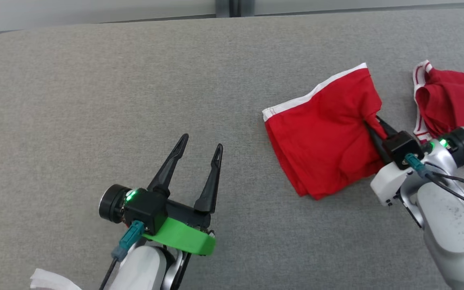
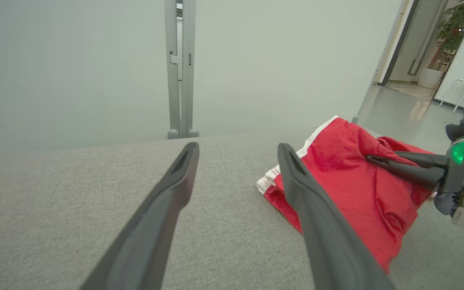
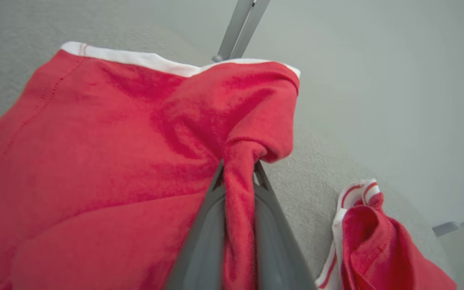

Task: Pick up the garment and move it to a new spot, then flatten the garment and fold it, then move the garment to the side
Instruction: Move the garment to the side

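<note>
The garment point(image 1: 320, 133) is red with a white hem and lies folded on the grey cloth surface, right of centre. My right gripper point(image 1: 373, 123) is shut on a pinched fold at its right edge. The right wrist view has the red fabric point(image 3: 95, 161) bunched between the two fingers of that gripper point(image 3: 238, 171). My left gripper point(image 1: 201, 144) hovers open at the lower left, well apart from the garment. From the left wrist, the open fingers of the left gripper point(image 2: 238, 150) frame bare surface, with the garment point(image 2: 349, 177) and the right gripper point(image 2: 377, 161) off to the right.
A second red piece with white striped trim point(image 1: 453, 100) lies crumpled at the far right, close to my right wrist, also visible as the striped piece point(image 3: 369, 241). The grey surface point(image 1: 95, 80) stretches wide to the left. A scrap of white cloth point(image 1: 50, 281) sits at the bottom left.
</note>
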Available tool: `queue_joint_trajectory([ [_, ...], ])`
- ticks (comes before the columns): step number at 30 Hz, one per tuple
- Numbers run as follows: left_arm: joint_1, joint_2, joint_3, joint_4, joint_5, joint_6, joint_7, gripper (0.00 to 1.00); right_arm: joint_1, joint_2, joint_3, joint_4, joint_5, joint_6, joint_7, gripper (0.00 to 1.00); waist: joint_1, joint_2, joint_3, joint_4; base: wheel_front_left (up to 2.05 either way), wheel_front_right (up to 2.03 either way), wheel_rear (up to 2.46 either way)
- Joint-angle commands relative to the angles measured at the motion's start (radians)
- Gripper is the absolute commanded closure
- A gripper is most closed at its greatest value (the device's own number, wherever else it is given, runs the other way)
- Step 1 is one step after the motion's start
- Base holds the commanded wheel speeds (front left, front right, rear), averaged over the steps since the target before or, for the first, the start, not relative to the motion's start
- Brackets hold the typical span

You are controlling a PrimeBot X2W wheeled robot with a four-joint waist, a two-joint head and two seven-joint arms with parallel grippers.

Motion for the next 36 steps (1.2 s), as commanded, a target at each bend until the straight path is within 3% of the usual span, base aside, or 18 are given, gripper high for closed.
queue_joint_trajectory([
  [1, -0.020, 0.004, -0.005, -0.004, 0.011, -0.004, -0.003, 0.00, -0.019, -0.025, 0.008, -0.021, 0.000, -0.002, 0.007, 1.00, 0.0000, -0.0001, 0.030, -0.078, 0.00, 0.00, 0.00],
  [10, -0.076, 0.005, -0.003, -0.002, 0.053, -0.021, -0.003, 0.00, -0.048, -0.217, 0.004, -0.144, 0.036, -0.002, 0.078, 1.00, 0.0000, -0.0001, 0.131, -0.190, 0.00, 0.00, 0.00],
  [17, -0.121, 0.005, -0.011, -0.002, 0.085, -0.041, -0.003, 0.00, -0.079, -0.294, -0.098, -0.147, 0.074, -0.002, 0.108, 1.00, 0.0000, -0.0001, 0.215, -0.214, 0.00, 0.00, 0.00],
  [36, -0.141, 0.005, 0.005, -0.019, 0.077, -0.053, -0.003, 0.00, -0.125, -0.272, -0.302, 0.107, 0.014, -0.002, 0.046, 1.00, 0.0000, -0.0001, 0.257, -0.112, 0.00, 0.00, 0.00],
])
